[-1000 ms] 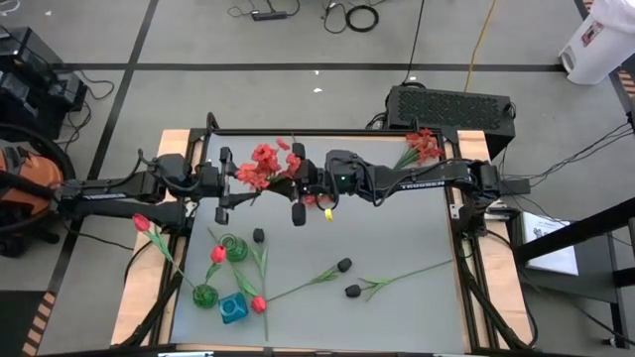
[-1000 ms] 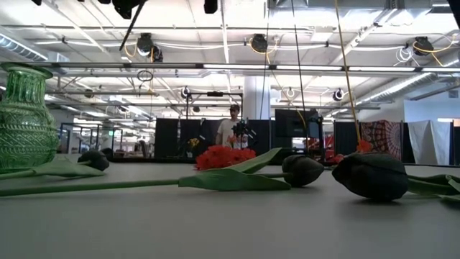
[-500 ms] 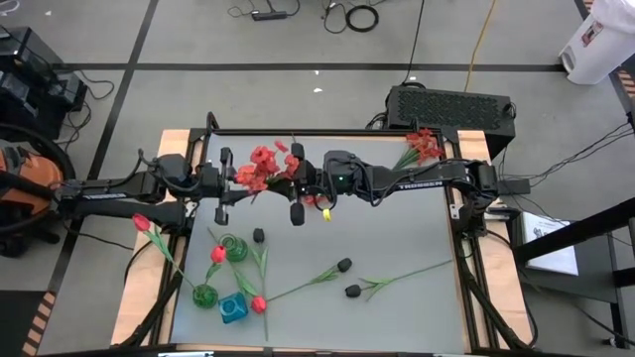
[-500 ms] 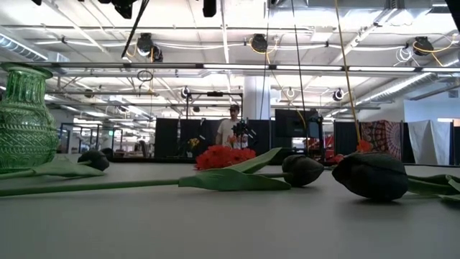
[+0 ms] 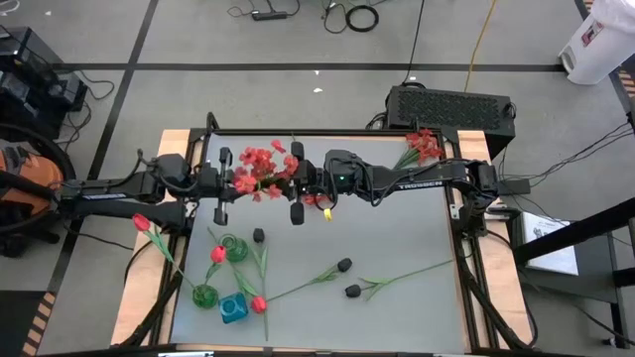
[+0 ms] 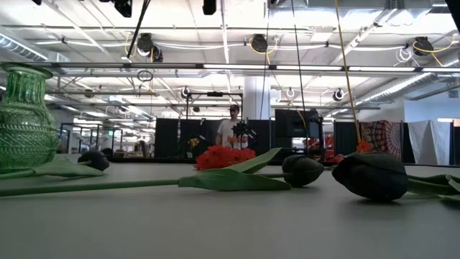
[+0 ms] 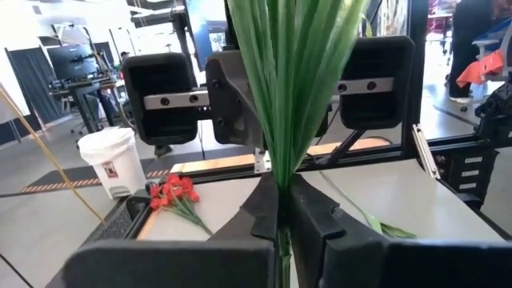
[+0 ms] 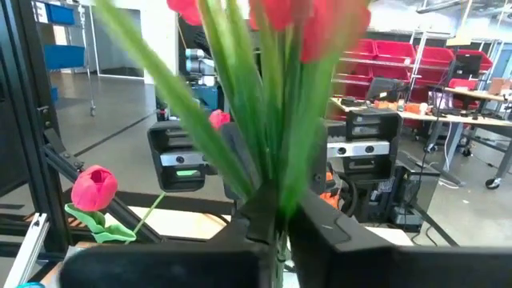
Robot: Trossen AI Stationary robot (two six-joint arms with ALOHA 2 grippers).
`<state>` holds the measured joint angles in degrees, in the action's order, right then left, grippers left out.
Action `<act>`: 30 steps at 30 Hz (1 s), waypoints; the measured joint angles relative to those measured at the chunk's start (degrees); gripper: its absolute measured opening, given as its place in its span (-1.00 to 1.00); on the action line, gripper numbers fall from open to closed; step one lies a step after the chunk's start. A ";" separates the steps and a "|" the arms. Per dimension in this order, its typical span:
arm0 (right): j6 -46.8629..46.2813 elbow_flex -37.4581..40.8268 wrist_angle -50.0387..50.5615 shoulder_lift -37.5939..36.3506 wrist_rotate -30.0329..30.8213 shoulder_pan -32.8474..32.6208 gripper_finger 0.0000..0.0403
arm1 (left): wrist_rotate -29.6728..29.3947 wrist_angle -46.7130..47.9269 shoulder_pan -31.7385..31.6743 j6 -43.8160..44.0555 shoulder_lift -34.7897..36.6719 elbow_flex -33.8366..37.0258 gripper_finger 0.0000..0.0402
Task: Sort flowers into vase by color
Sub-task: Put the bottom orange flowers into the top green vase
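Together, both my pincers hold one red bunch aloft.
My left gripper (image 5: 220, 184) and right gripper (image 5: 298, 184) each pinch the frilly red flowers (image 5: 256, 166) by their stems, mid-air near the table's far edge, probably handing over; vases (image 5: 235, 248) wait nearer.

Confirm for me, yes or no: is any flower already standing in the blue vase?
No. In the high view the blue vase shows an open mouth with nothing in it; a red tulip lies beside it.
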<state>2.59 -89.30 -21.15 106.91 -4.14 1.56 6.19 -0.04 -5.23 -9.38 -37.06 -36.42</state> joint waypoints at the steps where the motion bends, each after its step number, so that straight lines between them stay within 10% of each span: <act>1: 0.01 0.00 -0.05 0.00 -0.12 -0.01 -0.83 | 0.24 0.08 0.00 0.03 -0.02 0.00 -0.93; 15: 1.54 0.00 2.94 -0.21 -0.24 0.30 -0.20 | -1.72 5.16 -0.02 0.05 5.20 0.00 -0.94; 30: 0.88 0.09 20.41 -3.45 -0.04 0.89 0.01 | -9.07 23.56 -0.02 -4.51 21.56 -4.30 -0.95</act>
<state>3.47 -89.21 -0.73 103.46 -4.19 2.45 -2.88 23.52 -5.26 -13.89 -15.50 -40.73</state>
